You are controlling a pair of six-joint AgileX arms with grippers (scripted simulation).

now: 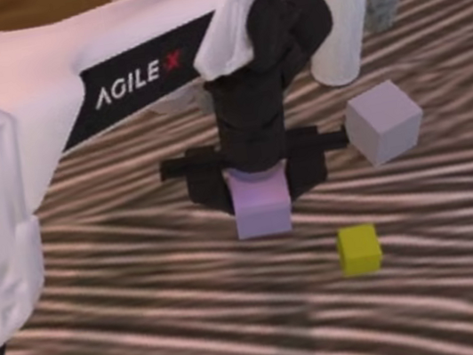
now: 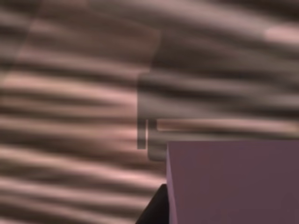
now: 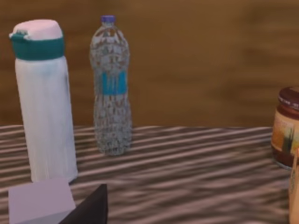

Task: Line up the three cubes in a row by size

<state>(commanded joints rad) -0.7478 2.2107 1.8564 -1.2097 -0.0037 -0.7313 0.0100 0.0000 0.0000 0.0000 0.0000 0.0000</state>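
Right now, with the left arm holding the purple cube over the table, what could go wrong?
1. The left end effector grips only the upper part of the purple cube; it could slip or twist on release.
2. The yellow cube and pale lavender cube sit close on the right; a sideways swing might knock either.
3. The white bottle stands just behind the arm's wrist and could be toppled.
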